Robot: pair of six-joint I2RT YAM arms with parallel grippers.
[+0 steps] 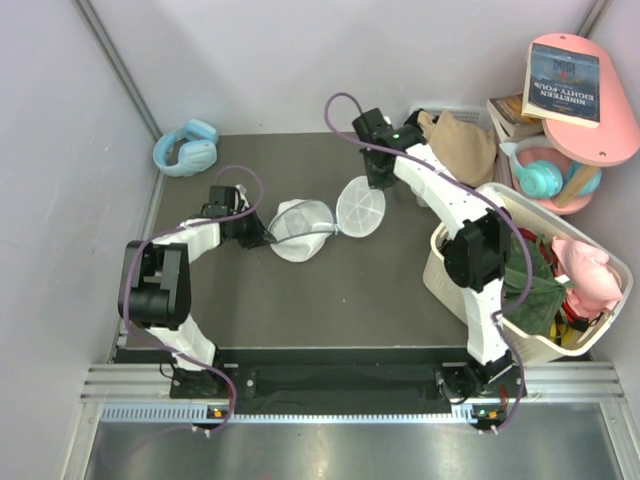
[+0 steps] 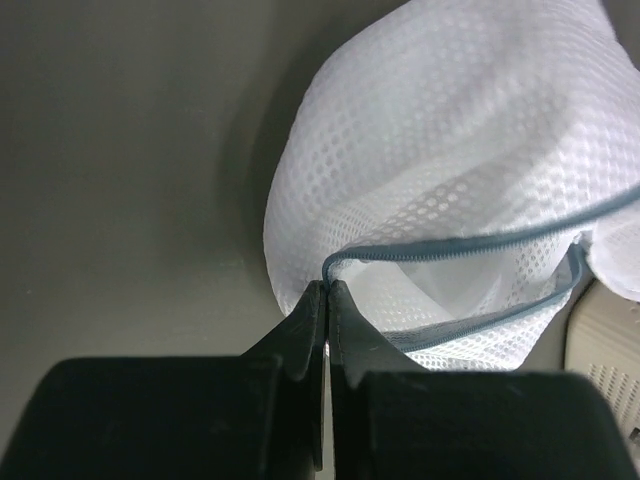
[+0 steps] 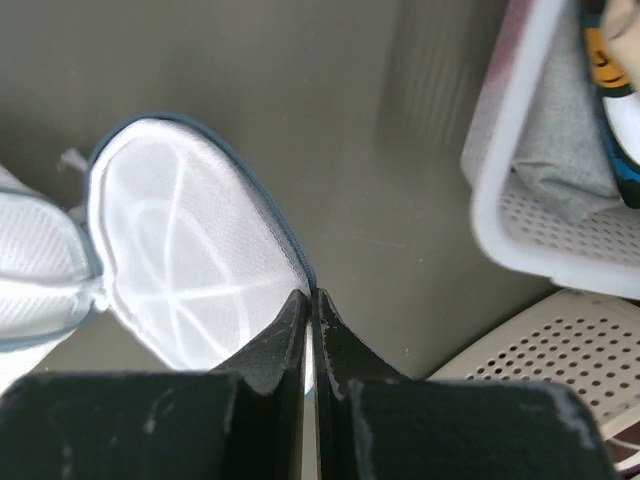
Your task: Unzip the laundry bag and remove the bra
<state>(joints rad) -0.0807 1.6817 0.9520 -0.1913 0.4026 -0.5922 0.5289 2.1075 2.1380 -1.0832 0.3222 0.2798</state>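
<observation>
The laundry bag lies unzipped at mid-table, its two halves hinged apart: a puffed mesh half (image 1: 300, 230) on the left and a flat disc half (image 1: 360, 208) on the right. My left gripper (image 1: 268, 238) is shut on the blue zip rim of the puffed half (image 2: 440, 130), fingertips pinching the edge (image 2: 327, 285). My right gripper (image 1: 380, 182) is shut on the rim of the disc half (image 3: 180, 250), pinching it at the zip (image 3: 309, 295). Smooth white fabric shows inside the mesh opening (image 2: 440, 290); I cannot tell whether it is the bra.
Blue headphones (image 1: 187, 147) lie at the back left. A big white basket (image 1: 455, 285) of clothes with a pink plush toy (image 1: 590, 275) stands right. A tan cloth (image 1: 462, 140) lies behind the right arm. A pink shelf (image 1: 600, 140) holds a book.
</observation>
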